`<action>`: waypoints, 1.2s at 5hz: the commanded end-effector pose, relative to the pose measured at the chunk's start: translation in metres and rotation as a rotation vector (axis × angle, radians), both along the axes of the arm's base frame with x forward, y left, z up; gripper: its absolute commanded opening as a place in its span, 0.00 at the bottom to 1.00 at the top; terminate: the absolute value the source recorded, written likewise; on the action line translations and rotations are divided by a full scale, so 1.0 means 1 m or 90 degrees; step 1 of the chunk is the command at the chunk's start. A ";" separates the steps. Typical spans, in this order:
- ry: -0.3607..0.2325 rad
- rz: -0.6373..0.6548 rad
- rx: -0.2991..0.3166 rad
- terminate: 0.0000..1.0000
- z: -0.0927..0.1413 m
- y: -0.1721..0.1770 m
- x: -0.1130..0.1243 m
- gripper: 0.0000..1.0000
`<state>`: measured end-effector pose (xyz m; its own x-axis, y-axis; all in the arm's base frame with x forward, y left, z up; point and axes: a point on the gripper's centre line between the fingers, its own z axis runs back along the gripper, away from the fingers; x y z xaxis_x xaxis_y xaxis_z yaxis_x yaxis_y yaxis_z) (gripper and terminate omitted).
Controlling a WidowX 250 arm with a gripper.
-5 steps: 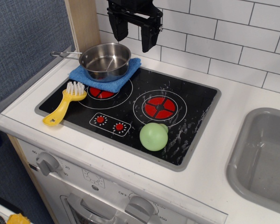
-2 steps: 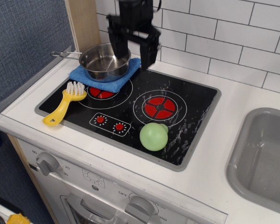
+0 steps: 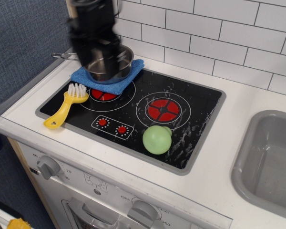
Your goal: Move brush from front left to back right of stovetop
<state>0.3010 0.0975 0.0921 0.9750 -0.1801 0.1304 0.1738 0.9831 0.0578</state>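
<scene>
The yellow brush [image 3: 66, 106] lies at the front left of the black stovetop [image 3: 193, 112], with its white bristles toward the back and its handle reaching the front rim. My gripper [image 3: 96, 57] is motion-blurred above the back left, over the steel pot, higher than and behind the brush. Its jaws look apart with nothing between them. The back right of the stovetop is bare black glass.
A steel pot [image 3: 110, 70] sits on a folded blue cloth [image 3: 107, 83] over the left burner. A green ball [image 3: 157, 139] rests at the front of the stovetop, right of the dials. A grey sink [image 3: 269, 162] is at the right. A tiled wall stands behind.
The gripper has come forward from near the back wall and swung left, so it now hangs over the pot. The brush, pot and ball have not moved.
</scene>
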 end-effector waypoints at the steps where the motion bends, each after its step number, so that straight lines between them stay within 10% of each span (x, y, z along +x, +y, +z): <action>1: 0.010 0.062 0.045 0.00 -0.027 0.045 -0.023 1.00; 5: 0.065 0.132 0.048 0.00 -0.084 0.058 -0.024 1.00; 6: 0.050 0.129 0.046 0.00 -0.083 0.056 -0.023 0.00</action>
<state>0.2778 0.1552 0.0074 0.9990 0.0209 0.0387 -0.0254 0.9927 0.1176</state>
